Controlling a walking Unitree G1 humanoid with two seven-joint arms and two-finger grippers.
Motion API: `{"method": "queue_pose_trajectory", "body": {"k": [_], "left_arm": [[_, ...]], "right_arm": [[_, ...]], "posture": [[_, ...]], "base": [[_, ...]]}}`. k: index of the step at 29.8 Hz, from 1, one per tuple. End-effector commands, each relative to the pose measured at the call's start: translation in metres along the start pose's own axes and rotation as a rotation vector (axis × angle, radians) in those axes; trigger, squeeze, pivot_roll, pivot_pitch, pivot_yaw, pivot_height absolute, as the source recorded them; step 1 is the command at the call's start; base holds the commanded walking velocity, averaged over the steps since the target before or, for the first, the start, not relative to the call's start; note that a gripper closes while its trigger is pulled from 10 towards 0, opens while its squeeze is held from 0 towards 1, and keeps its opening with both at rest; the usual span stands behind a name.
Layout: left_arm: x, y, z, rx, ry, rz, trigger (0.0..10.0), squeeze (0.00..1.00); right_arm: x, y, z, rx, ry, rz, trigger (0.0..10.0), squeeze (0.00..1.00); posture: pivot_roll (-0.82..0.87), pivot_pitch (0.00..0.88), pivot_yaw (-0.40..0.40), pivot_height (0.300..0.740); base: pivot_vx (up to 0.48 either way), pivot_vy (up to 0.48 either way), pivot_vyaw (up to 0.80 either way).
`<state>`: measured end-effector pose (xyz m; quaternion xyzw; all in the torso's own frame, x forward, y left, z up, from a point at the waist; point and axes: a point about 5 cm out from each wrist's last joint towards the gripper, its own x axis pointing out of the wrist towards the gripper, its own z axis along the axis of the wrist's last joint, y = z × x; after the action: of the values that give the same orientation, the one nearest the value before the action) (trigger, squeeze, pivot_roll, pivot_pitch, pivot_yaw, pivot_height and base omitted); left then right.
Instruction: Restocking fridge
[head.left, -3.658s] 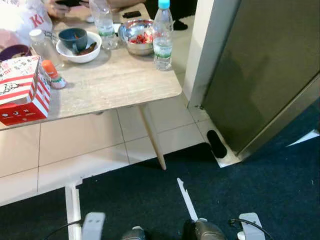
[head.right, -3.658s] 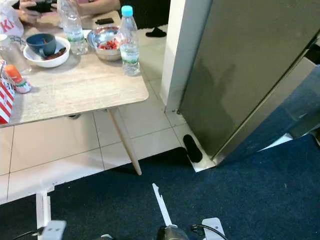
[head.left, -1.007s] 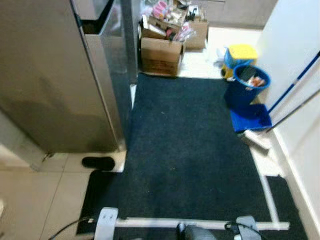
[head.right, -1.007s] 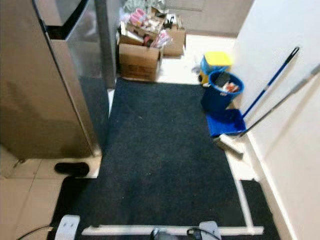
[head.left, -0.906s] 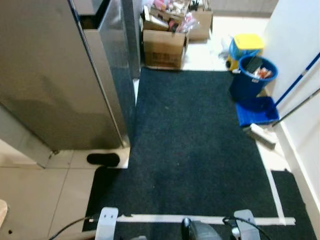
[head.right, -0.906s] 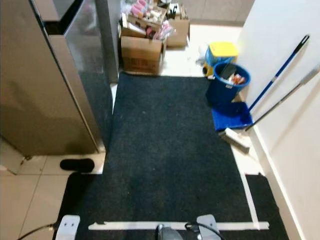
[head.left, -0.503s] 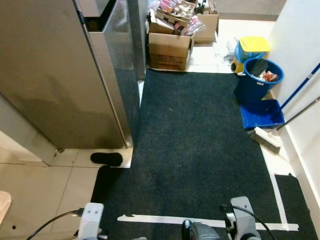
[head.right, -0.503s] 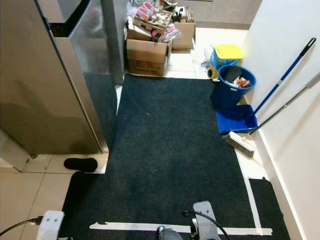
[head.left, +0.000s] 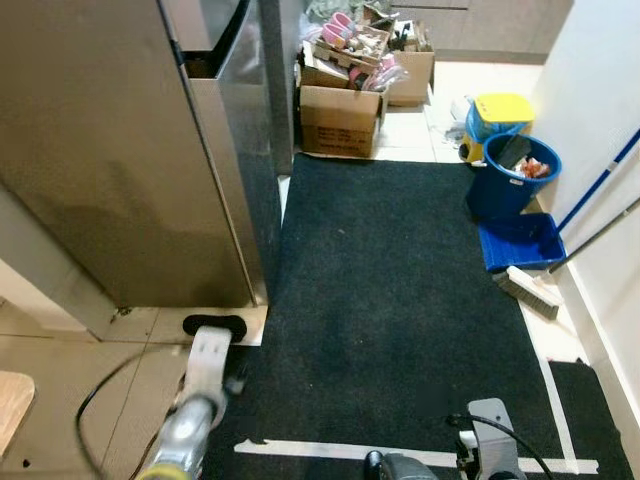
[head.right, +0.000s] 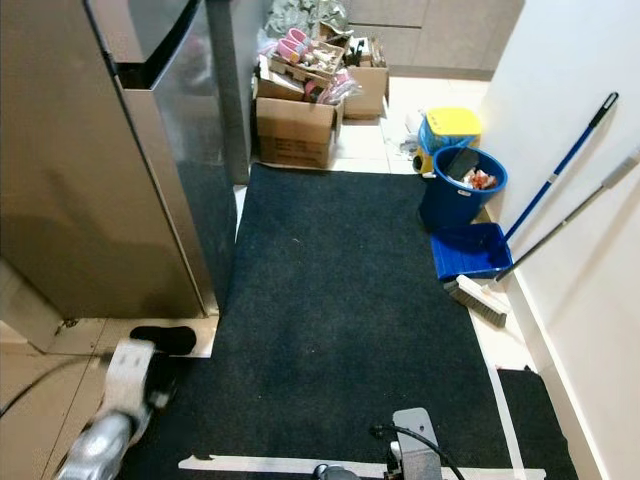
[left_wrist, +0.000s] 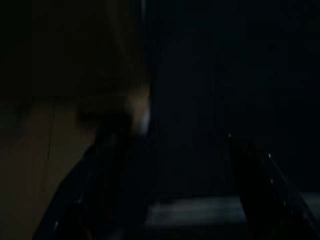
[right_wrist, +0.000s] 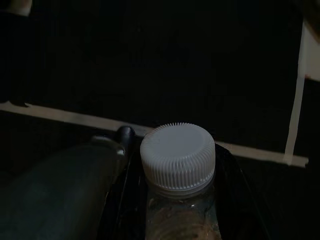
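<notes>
From my head, the steel fridge (head.left: 120, 150) stands left of the dark mat (head.left: 400, 300), my left arm raised near its base. My left gripper (left_wrist: 160, 200) looks spread, though dim. My right gripper (right_wrist: 175, 200) clamps a white-capped bottle (right_wrist: 177, 160) above the mat

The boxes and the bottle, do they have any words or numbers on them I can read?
None can be read.
Cardboard boxes: any print is too small and blurred to read.
Bottle in the right gripper: white ribbed cap with no words; the view is too dark to show any label.
Blue bin and yellow bin: no words show.
Fridge: plain metal, no sign.
</notes>
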<state>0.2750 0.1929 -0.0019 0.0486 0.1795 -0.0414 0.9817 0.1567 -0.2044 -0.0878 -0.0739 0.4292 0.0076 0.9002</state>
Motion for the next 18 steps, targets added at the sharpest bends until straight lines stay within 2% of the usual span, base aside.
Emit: {"method": "queue_pose_trajectory", "body": {"k": [1, 2, 3, 4, 6, 7, 8, 10, 13, 14, 16, 17, 18], "left_arm": [[0.005, -0.012, 0.010, -0.036, -0.030, -0.013, 10.0, 0.00], [0.009, -0.016, 0.018, -0.041, -0.056, -0.015, 10.0, 0.00], [0.015, -0.021, 0.038, -0.070, -0.121, -0.022, 10.0, 0.00], [0.015, -0.021, 0.038, -0.070, -0.121, -0.022, 10.0, 0.00], [0.021, -0.025, 0.065, -0.109, -0.211, -0.028, 10.0, 0.00], [0.022, -0.026, 0.073, -0.119, -0.238, -0.027, 10.0, 0.00], [0.022, -0.026, 0.073, -0.119, -0.238, -0.027, 10.0, 0.00], [0.026, -0.026, 0.106, -0.154, -0.340, -0.021, 10.0, 0.00], [0.023, -0.025, 0.148, -0.137, -0.481, -0.011, 10.0, 0.00], [0.023, -0.025, 0.148, -0.137, -0.481, -0.011, 10.0, 0.00], [0.018, -0.023, 0.175, -0.136, -0.575, 0.012, 10.0, 0.00], [0.018, -0.023, 0.175, -0.136, -0.575, 0.012, 10.0, 0.00], [0.014, -0.021, 0.193, -0.142, -0.637, 0.028, 10.0, 0.00]], "right_arm": [[-0.002, -0.005, -0.003, 0.011, 0.002, -0.016, 10.0, 0.00], [-0.002, -0.005, -0.003, 0.011, 0.001, -0.017, 10.0, 0.00], [-0.002, -0.006, -0.003, 0.014, 0.000, -0.021, 10.0, 0.00], [-0.002, -0.006, -0.003, 0.014, 0.000, -0.021, 10.0, 0.00], [-0.002, -0.007, -0.005, 0.022, 0.002, -0.030, 10.0, 0.00], [-0.003, -0.008, -0.005, 0.025, 0.004, -0.033, 10.0, 0.00], [-0.003, -0.008, -0.005, 0.025, 0.004, -0.033, 10.0, 0.00], [-0.004, -0.007, -0.010, 0.017, 0.020, -0.031, 10.0, 0.00], [-0.004, -0.006, -0.011, 0.014, 0.028, -0.032, 10.0, 0.00], [-0.004, -0.006, -0.011, 0.014, 0.028, -0.032, 10.0, 0.00], [-0.004, -0.006, -0.011, 0.016, 0.028, -0.033, 10.0, 0.00], [-0.004, -0.006, -0.011, 0.016, 0.028, -0.033, 10.0, 0.00], [-0.004, -0.005, -0.011, 0.018, 0.028, -0.034, 10.0, 0.00]], "posture": [[-0.07, 0.053, -0.030, 0.740], [-0.07, 0.053, -0.030, 0.740], [-0.08, 0.054, -0.022, 0.740], [-0.08, 0.054, -0.022, 0.740], [-0.08, 0.049, -0.020, 0.740], [-0.08, 0.049, -0.020, 0.740], [-0.08, 0.049, -0.020, 0.740], [-0.08, 0.040, -0.019, 0.740], [-0.07, 0.034, -0.017, 0.740], [-0.07, 0.034, -0.017, 0.740], [-0.07, 0.031, -0.014, 0.740], [-0.07, 0.031, -0.014, 0.740], [-0.07, 0.028, -0.013, 0.740]], "base": [[0.000, 0.000, 0.00], [0.000, 0.000, 0.00], [0.000, 0.000, 0.00], [0.000, 0.000, 0.00], [0.000, 0.000, 0.00], [0.000, 0.000, 0.00], [0.000, 0.000, 0.00], [0.000, 0.000, 0.00], [0.000, 0.000, 0.00], [0.000, 0.000, 0.00], [0.000, 0.000, 0.00], [0.000, 0.000, 0.00], [0.000, 0.000, 0.00]]}}
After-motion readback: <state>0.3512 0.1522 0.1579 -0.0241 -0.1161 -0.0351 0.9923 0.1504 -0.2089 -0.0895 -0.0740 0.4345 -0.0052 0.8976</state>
